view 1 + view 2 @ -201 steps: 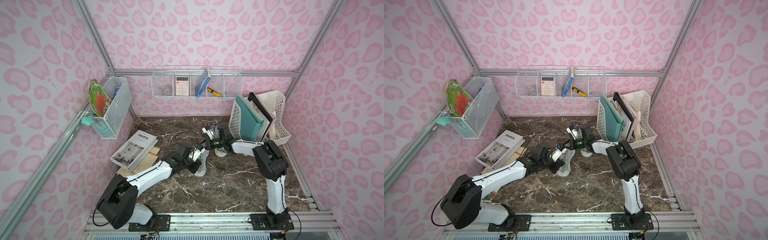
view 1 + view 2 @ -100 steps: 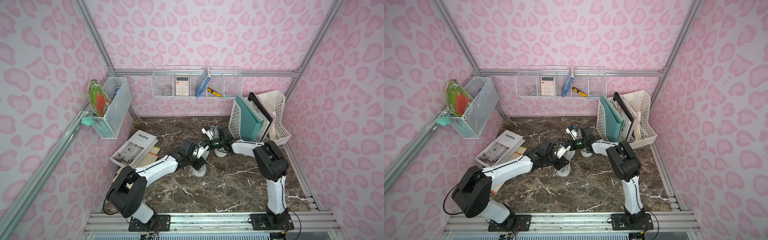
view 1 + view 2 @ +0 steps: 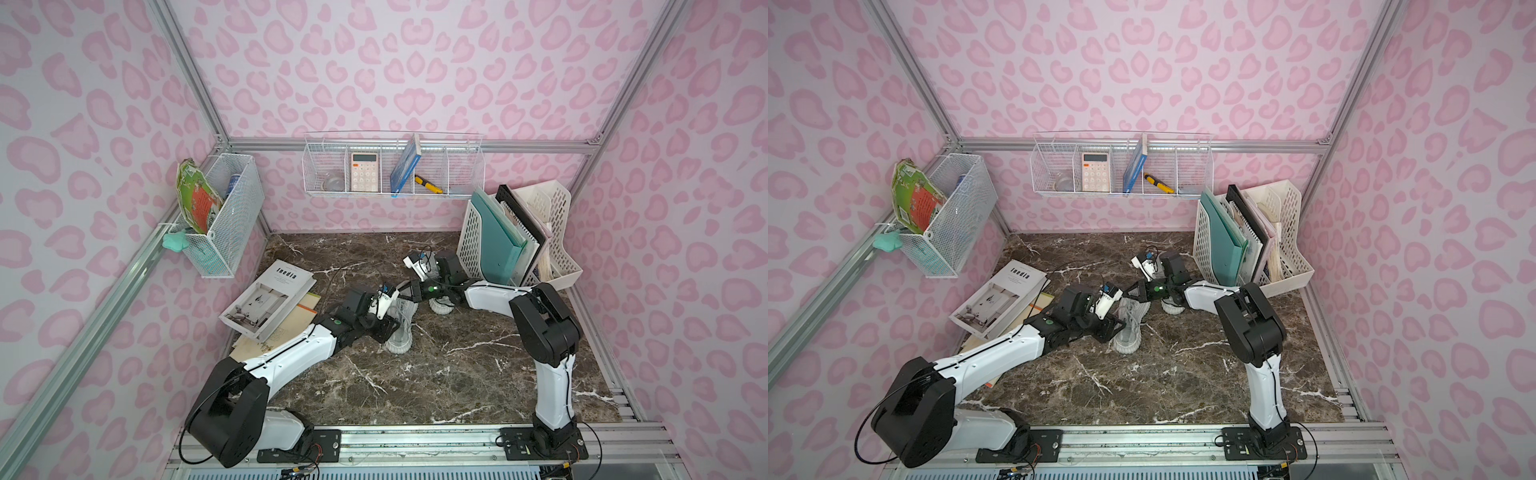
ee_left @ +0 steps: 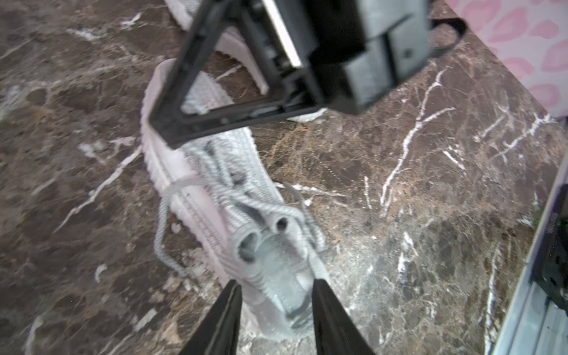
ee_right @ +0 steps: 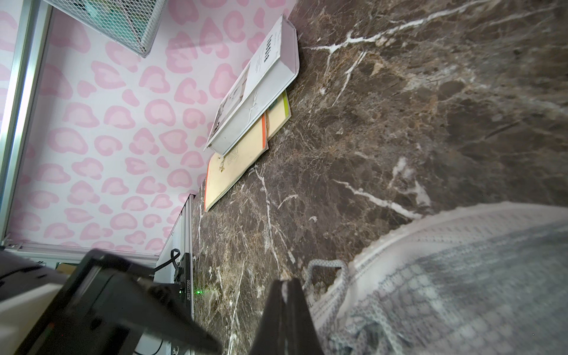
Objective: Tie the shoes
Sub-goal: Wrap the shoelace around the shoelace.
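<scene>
Two light grey knit shoes with ribbed pale soles lie close together in both top views, near shoe (image 3: 402, 332) and far shoe (image 3: 441, 306). Left wrist view: the left gripper (image 4: 275, 289), clamped a second ago, now stands spread astride the near shoe's end, so its lace is likely released. Right wrist view alone shows the right gripper (image 5: 285, 293) pressed together beside a grey-white lace loop (image 5: 325, 265); whether it pinches the loop is unclear.

Left jaws stand parted over the grey shoe (image 4: 246, 196) on the marble table (image 4: 399, 215).
</scene>
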Available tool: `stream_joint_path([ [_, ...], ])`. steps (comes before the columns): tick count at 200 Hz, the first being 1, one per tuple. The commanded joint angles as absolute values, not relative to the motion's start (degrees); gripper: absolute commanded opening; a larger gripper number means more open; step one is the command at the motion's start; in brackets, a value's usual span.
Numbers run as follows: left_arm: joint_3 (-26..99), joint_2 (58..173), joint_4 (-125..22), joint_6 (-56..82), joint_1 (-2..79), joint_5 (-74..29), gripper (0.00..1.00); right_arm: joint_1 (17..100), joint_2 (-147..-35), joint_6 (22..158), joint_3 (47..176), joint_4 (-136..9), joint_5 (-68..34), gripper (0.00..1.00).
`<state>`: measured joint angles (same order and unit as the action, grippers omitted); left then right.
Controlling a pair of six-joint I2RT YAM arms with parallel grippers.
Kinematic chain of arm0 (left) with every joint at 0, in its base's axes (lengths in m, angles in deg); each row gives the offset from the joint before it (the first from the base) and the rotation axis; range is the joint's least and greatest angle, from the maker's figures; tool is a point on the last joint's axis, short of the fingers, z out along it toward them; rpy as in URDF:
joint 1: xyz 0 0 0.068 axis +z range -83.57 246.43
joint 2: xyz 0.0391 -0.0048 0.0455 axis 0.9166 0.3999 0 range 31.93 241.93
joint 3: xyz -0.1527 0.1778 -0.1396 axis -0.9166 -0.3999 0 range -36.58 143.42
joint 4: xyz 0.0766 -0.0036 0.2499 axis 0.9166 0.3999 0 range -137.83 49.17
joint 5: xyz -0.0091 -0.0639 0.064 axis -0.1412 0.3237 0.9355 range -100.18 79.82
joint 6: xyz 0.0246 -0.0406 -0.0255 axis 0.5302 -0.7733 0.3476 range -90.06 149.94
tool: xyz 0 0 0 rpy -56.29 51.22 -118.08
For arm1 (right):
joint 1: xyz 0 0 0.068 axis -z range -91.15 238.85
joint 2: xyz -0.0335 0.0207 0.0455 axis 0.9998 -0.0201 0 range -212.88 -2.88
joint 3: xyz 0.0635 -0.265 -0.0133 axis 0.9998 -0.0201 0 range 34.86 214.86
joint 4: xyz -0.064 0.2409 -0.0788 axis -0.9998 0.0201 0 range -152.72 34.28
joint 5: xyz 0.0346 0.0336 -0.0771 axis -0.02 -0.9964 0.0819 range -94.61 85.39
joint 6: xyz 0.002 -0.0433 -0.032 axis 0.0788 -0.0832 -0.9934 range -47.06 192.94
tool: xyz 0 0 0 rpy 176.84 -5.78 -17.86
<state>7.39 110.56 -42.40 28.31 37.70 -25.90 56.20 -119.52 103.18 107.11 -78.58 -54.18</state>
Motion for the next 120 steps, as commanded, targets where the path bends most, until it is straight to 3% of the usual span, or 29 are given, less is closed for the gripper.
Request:
stream_joint_path([
  [1,8.4,112.1,-43.4,27.0,40.1,-25.7,0.43,56.0,-118.5,102.5,106.5,-81.0,-53.6,0.00],
  [120,17.3,123.3,-41.8,29.3,41.5,-33.9,0.51,55.8,-117.7,102.7,105.4,-81.8,-53.2,0.00],
])
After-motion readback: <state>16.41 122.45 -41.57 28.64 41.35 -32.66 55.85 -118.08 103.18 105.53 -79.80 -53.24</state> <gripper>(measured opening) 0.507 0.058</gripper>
